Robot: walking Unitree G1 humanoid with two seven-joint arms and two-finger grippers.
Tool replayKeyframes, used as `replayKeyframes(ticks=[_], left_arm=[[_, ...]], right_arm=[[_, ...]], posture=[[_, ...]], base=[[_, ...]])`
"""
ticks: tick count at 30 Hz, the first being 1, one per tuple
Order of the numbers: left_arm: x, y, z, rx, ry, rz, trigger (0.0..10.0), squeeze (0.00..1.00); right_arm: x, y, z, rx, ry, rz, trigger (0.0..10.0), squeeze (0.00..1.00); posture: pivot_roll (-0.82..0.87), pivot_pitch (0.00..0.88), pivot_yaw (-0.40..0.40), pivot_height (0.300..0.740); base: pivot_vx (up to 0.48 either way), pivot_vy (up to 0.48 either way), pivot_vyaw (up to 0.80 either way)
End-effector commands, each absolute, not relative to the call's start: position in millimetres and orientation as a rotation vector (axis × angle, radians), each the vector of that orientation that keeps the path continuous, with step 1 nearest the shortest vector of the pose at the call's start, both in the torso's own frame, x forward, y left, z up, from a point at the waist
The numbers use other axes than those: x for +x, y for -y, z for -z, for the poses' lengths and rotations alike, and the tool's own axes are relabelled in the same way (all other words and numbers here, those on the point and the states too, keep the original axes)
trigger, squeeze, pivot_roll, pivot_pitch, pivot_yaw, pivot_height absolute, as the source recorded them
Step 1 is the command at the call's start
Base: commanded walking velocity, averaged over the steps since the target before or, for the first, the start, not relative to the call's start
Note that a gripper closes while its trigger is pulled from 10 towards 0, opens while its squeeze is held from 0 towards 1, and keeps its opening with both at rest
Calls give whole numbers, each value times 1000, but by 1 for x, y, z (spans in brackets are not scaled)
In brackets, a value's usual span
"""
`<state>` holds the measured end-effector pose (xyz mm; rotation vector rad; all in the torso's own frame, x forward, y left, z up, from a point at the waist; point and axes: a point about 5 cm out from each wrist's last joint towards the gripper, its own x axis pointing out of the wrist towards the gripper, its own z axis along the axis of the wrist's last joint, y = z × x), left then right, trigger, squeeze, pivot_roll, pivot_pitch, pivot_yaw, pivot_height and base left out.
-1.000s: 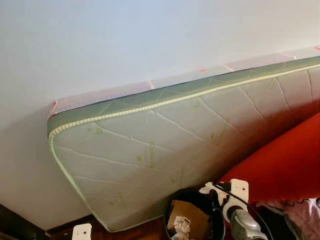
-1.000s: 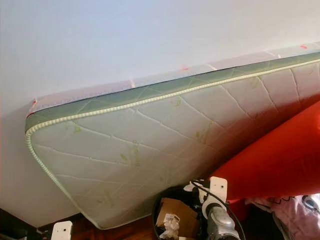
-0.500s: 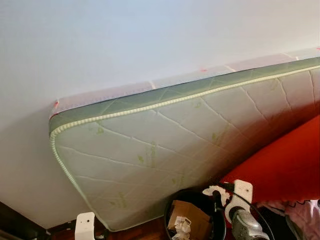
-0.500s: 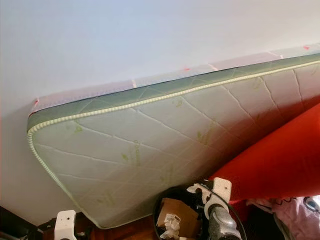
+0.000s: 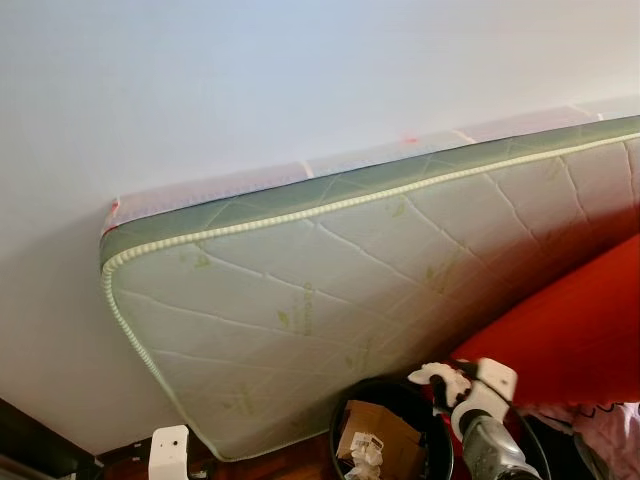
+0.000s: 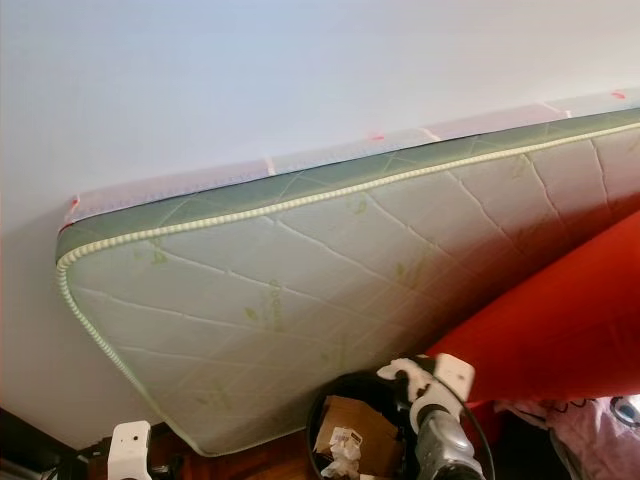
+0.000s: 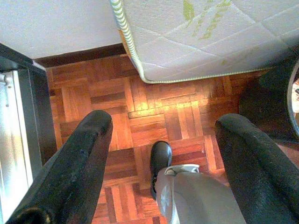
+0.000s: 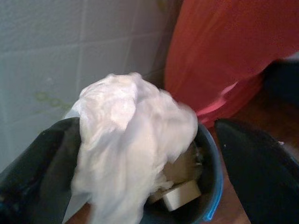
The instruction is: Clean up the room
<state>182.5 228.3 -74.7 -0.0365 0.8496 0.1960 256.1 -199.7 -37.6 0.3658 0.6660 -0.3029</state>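
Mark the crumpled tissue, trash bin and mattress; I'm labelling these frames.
crumpled tissue (image 8: 131, 135): right wrist view, middle of the wad.
trash bin (image 5: 340, 420): left eye view, left rim.
mattress (image 5: 330, 290): left eye view, quilted face.

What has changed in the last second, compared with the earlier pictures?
The right gripper, with the white crumpled tissue draped on one of its fingers, moved a little right and forward at the rim of the black trash bin. The mattress, red cushion and left gripper stayed as they were.
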Motion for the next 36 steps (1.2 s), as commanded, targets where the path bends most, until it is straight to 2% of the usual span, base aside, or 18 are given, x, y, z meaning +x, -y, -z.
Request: replayKeyframes(ticks=[1,3,5,14,17,20,24,27,29,32,36], left_arm=[[178,-227,78,-24,-881,-187,10000,0],[175,-230,79,-24,-884,-192,10000,0],[171,-235,79,-24,-888,-198,10000,0],[149,-248,84,-25,-915,-221,10000,0],[146,-246,86,-26,-925,-220,10000,0],[145,-241,87,-27,-932,-214,10000,0],[146,-237,88,-28,-933,-209,10000,0],[147,-234,89,-28,-933,-205,10000,0],[147,-233,89,-28,-933,-204,10000,0],[152,-230,88,-27,-927,-198,10000,0],[154,-230,87,-31,-918,-203,10000,0]], right_arm=[[261,195,33,198,-650,208,10000,0],[263,192,32,152,-638,173,10000,0],[262,191,33,178,-648,175,10000,0],[250,187,46,416,-774,275,10000,0],[251,190,45,360,-760,270,10000,0],[253,191,42,388,-730,259,10000,0],[264,194,30,235,-616,197,10000,0],[266,198,28,280,-591,251,10000,0],[265,198,29,273,-607,253,10000,0],[243,188,51,215,-856,206,10000,0],[251,189,44,261,-739,228,10000,0]], posture=[[89,0,-37,740],[89,0,-37,740],[92,0,-41,740],[95,0,-41,740],[96,0,-41,740],[95,0,-41,740],[95,0,-40,740],[95,0,-40,740],[94,0,-39,740],[94,0,-42,740],[102,0,-43,740]], base=[[0,0,0],[0,0,0],[0,0,0],[0,0,0],[0,0,0],[0,0,0],[0,0,0],[0,0,0],[0,0,0],[0,0,0],[0,0,0]])
